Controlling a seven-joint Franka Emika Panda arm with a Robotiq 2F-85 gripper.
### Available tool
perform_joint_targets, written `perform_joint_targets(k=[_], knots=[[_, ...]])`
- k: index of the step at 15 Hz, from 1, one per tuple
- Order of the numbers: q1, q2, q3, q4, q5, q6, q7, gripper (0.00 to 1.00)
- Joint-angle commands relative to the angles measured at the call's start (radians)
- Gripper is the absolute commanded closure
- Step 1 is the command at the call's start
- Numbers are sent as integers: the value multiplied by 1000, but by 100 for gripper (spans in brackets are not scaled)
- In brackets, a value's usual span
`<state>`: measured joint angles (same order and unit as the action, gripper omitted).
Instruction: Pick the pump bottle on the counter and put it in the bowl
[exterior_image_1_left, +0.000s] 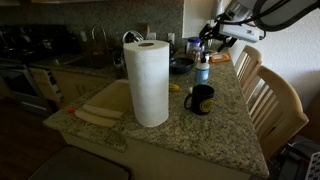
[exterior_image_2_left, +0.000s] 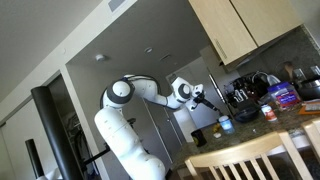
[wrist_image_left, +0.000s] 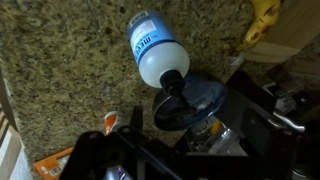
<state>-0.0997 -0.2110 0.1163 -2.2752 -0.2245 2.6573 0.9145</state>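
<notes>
The pump bottle (exterior_image_1_left: 203, 70) stands upright on the granite counter (exterior_image_1_left: 225, 120), just behind the black mug (exterior_image_1_left: 200, 99). The dark bowl (exterior_image_1_left: 181, 66) sits right beside the bottle. In the wrist view I look down on the bottle (wrist_image_left: 155, 48), with its blue label, and the bowl (wrist_image_left: 195, 100) touches or nearly touches it. My gripper (exterior_image_1_left: 214, 38) hangs in the air above and behind the bottle, apart from it. It also shows in an exterior view (exterior_image_2_left: 205, 100). Its dark fingers (wrist_image_left: 165, 150) look spread and hold nothing.
A tall paper towel roll (exterior_image_1_left: 147, 82) stands mid-counter. A yellow object (exterior_image_1_left: 174, 88) lies near the mug and also shows in the wrist view (wrist_image_left: 262, 20). Wooden chairs (exterior_image_1_left: 268, 95) line the counter's edge. A wooden board (exterior_image_1_left: 105, 103) is beside the roll.
</notes>
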Motion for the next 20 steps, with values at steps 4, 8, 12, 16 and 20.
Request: perform_joint_targets(k=[4, 8, 12, 16, 20], knots=[[29, 101, -43, 21, 148, 91, -58, 0], [58, 88, -77, 77, 343, -136, -218, 0], [39, 49, -77, 143, 261, -300, -168, 0], [37, 56, -62, 215, 148, -464, -144, 0], [63, 159, -66, 291, 147, -673, -201, 0]])
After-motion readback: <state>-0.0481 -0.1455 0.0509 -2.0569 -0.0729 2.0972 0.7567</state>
